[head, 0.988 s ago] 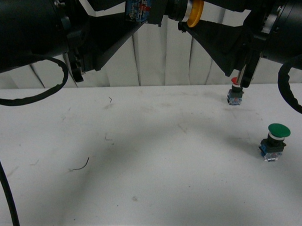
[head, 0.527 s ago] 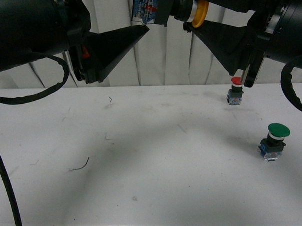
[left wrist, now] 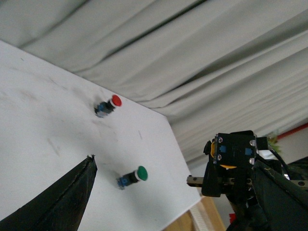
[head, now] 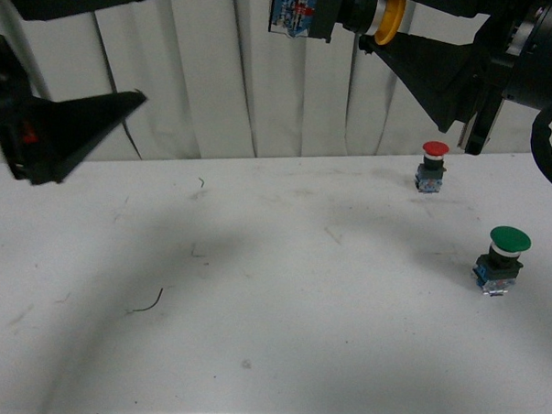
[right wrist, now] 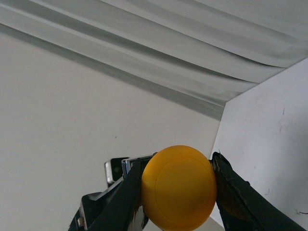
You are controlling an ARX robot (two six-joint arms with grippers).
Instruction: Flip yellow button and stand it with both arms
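Yellow button [head: 341,6] is off the worktop [head: 261,290], held in the air over the far edge, right of centre, seen against the white curtain [head: 206,72]. Its long axis lies close to level and roughly along the far edge: the yellow cap points toward the right-hand edge and the blue-black base block toward the left-hand edge. The right gripper [right wrist: 178,190] is clamped on it, with one black finger [right wrist: 120,202] pressed to each side of the cap; the right wrist view looks straight at the round cap face. The left gripper [head: 125,102] hangs above the far left corner, well apart from the button, touching nothing. Both dark wedge fingers of it show in the left wrist view, with a wide gap between them, so its jaws are apart. The red button [head: 433,166] stands upright near the far edge, right of centre. The green button [head: 503,257] stands upright near the right edge. A thin wire scrap [head: 147,302] lies left of centre.
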